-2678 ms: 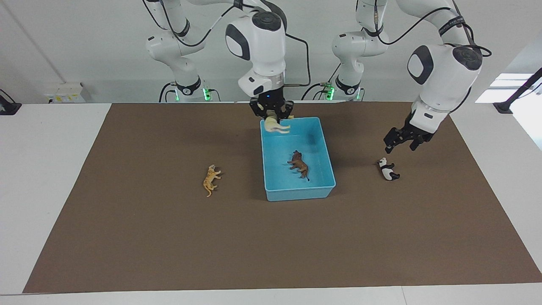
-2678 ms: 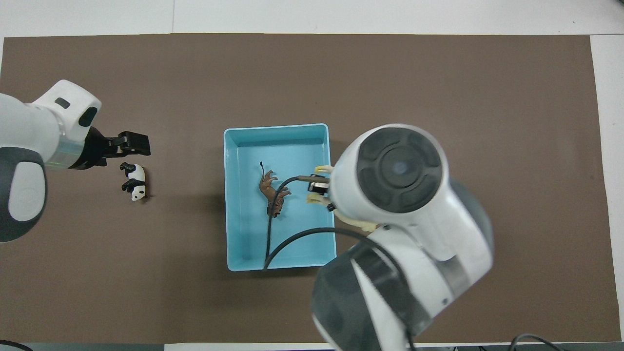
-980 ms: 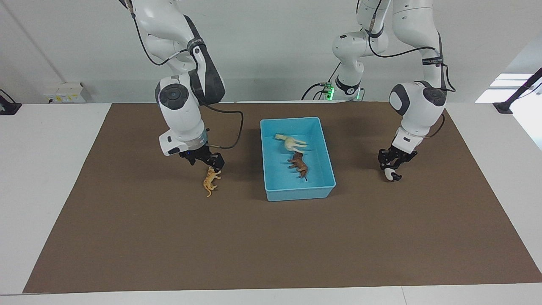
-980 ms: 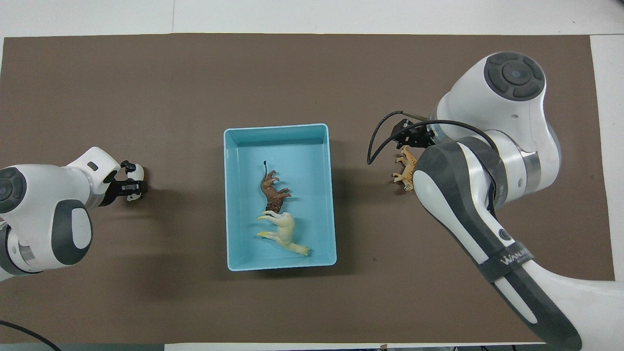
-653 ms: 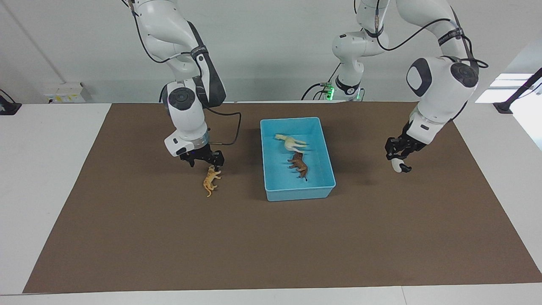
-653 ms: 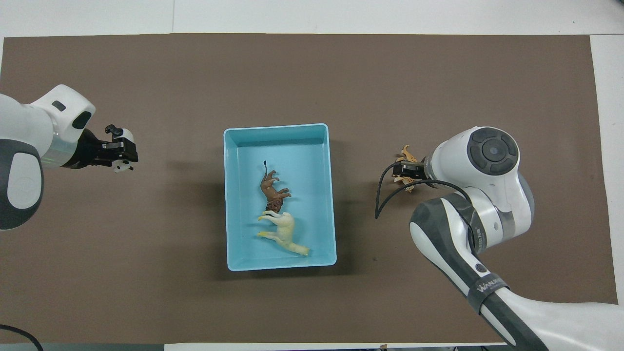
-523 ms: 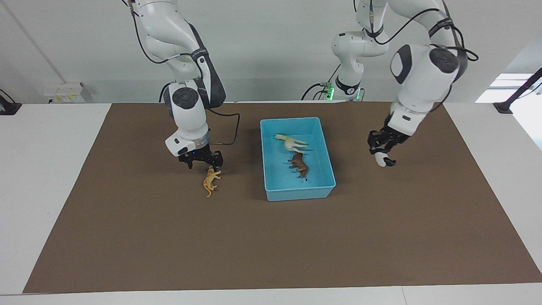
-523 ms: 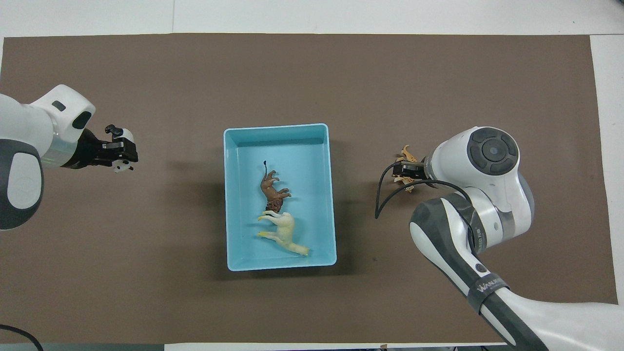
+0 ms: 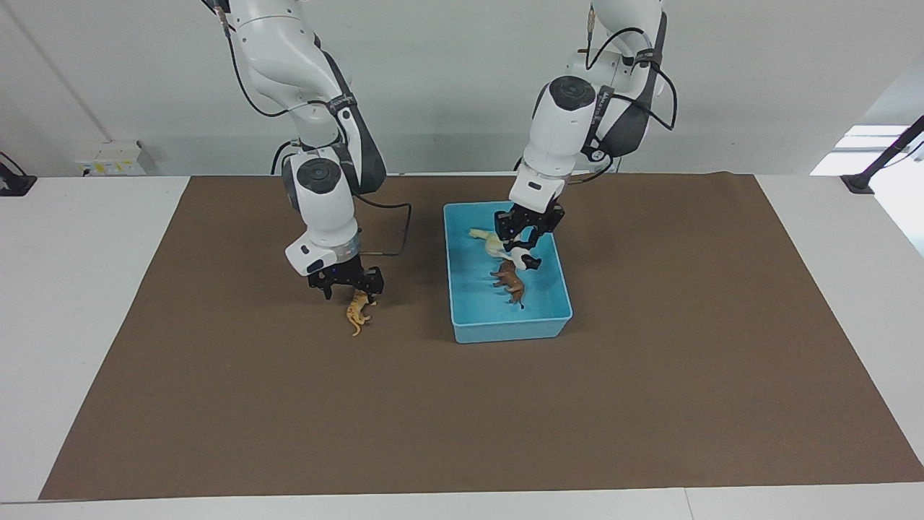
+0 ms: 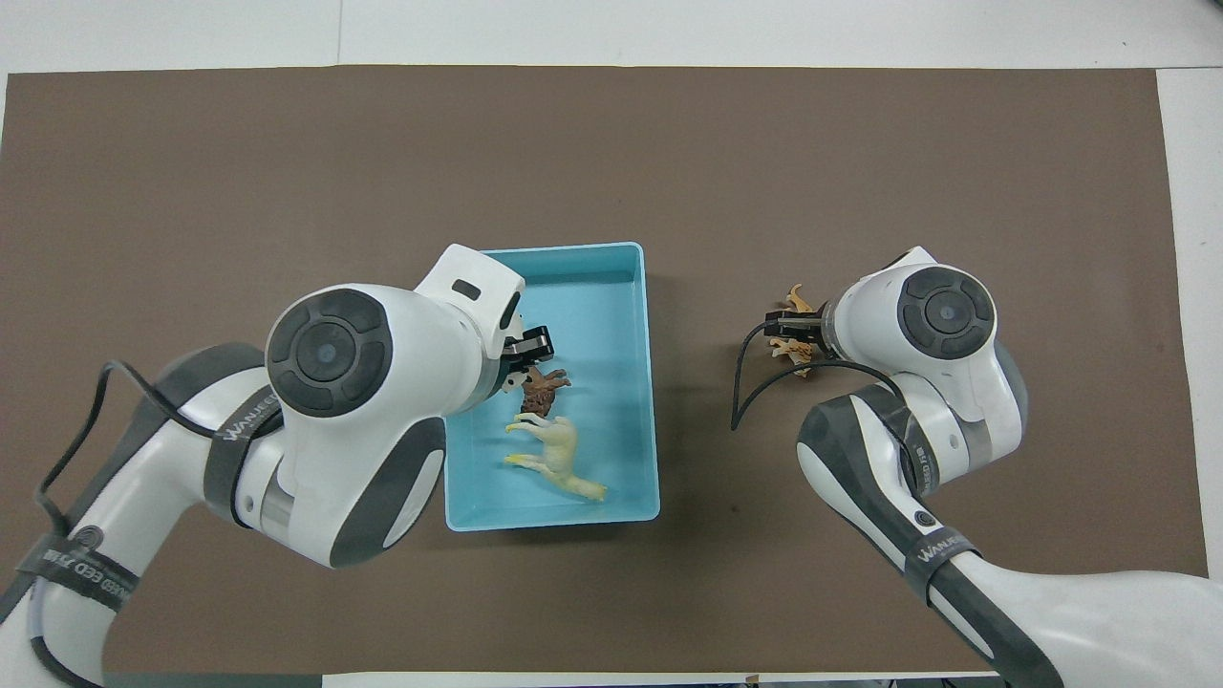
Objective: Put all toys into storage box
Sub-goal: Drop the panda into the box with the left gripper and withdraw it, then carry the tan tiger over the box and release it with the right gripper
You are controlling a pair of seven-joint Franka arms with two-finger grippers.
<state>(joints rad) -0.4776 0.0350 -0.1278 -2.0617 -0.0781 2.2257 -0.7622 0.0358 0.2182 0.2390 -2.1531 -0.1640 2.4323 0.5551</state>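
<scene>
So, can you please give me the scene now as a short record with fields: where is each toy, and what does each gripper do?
box: blue, mid-table on the brown mat
inside box: horse and lion, lying close together
panda: in the air over the box, right under the left gripper; gripped or let go, cannot tell
tiger: lying on the mat, toward the right arm's end of the table
right gripper: open, low over the tiger, not closed on it
not yet in box: panda, tiger
</scene>
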